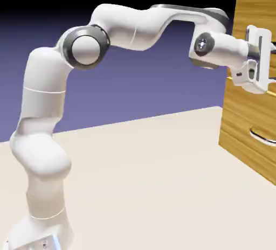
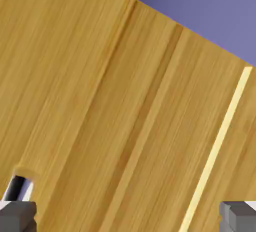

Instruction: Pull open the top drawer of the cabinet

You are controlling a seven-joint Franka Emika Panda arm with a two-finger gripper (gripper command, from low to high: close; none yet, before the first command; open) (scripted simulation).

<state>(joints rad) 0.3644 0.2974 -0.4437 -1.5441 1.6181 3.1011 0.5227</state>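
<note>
The cabinet (image 1: 242,109) of honey-brown wood stands at the exterior view's right edge. Its top drawer (image 1: 252,14) is shut, and the hand covers the middle of its front, so no handle shows there. My gripper (image 1: 268,63) is level with that front and very close to it. Wood grain of the cabinet (image 2: 75,76) fills the hand view, crossed by slanting seams. My gripper (image 2: 128,220) is open, its grey fingertips (image 2: 17,217) far apart with only wood between them. A short silver piece of a handle (image 2: 20,188) shows just above the left fingertip.
The drawer below carries a silver bar handle (image 1: 264,134). A beige table (image 1: 140,173) runs from the robot's base to the cabinet's foot. Blue backdrop (image 2: 210,6) shows past the cabinet's edge in the hand view.
</note>
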